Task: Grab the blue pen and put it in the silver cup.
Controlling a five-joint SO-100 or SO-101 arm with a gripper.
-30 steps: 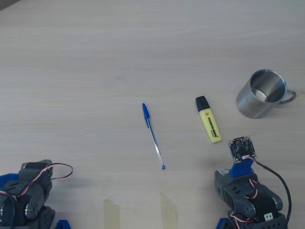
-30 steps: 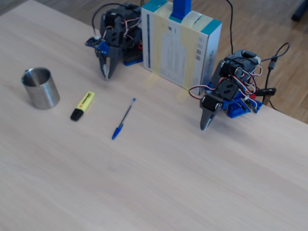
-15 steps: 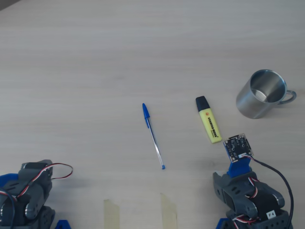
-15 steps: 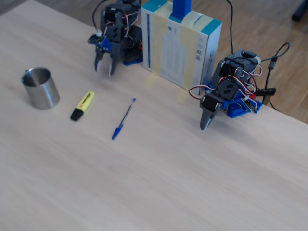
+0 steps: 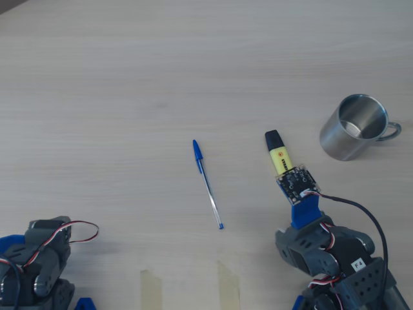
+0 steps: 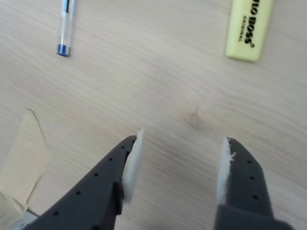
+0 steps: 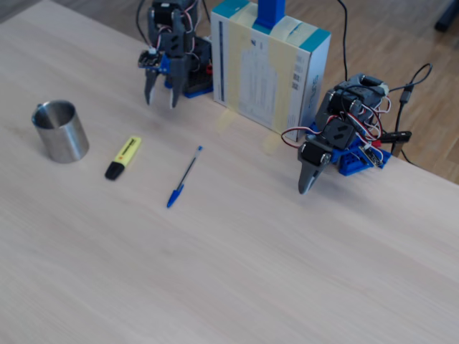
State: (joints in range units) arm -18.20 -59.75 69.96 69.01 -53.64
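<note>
The blue pen (image 5: 207,183) lies flat on the desk (image 5: 129,77), its long axis running from the cap, farther from the arm's base, down to the small end plug nearer the base, slightly slanted in the overhead view. In the wrist view only its plug end (image 6: 65,26) shows, at the top left, well apart from the gripper (image 6: 177,163) and up and to the left of it. The gripper is wide open and holds nothing. Straight ahead of it lies the yellow highlighter (image 6: 249,28), not the pen. The silver cup (image 5: 353,126) stands upright beyond the highlighter. A second arm (image 7: 330,140) sits parked.
</note>
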